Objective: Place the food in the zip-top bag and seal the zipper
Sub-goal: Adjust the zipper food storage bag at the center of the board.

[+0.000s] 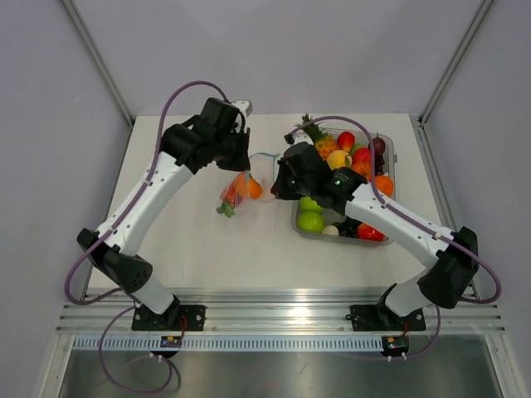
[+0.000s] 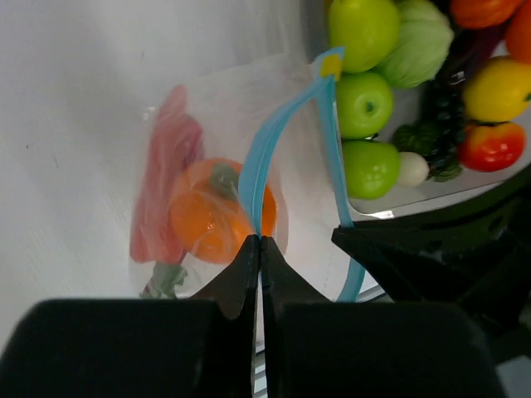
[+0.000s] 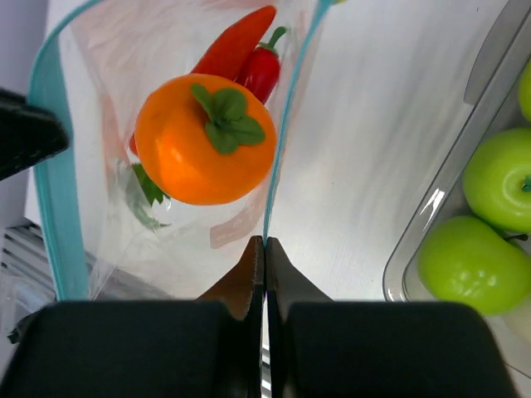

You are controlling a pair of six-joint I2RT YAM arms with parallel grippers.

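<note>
The clear zip-top bag (image 1: 239,192) hangs between my two grippers above the table. Inside lie the orange piece with a green tip (image 3: 203,137) and the red chili pepper (image 3: 241,58); both also show through the plastic in the left wrist view, the orange piece (image 2: 211,211) and the chili (image 2: 166,191). The light-blue zipper (image 2: 286,141) stands open in a loop. My left gripper (image 2: 260,239) is shut on one side of the zipper strip. My right gripper (image 3: 264,240) is shut on the other side of the strip (image 3: 286,124).
A rigid clear tray (image 1: 386,149) at the right holds green apples (image 1: 311,215), a pineapple (image 1: 319,137), oranges and other toy produce. It sits close beside the right gripper. The tray's edge (image 3: 431,215) and apples (image 3: 469,261) show in the right wrist view.
</note>
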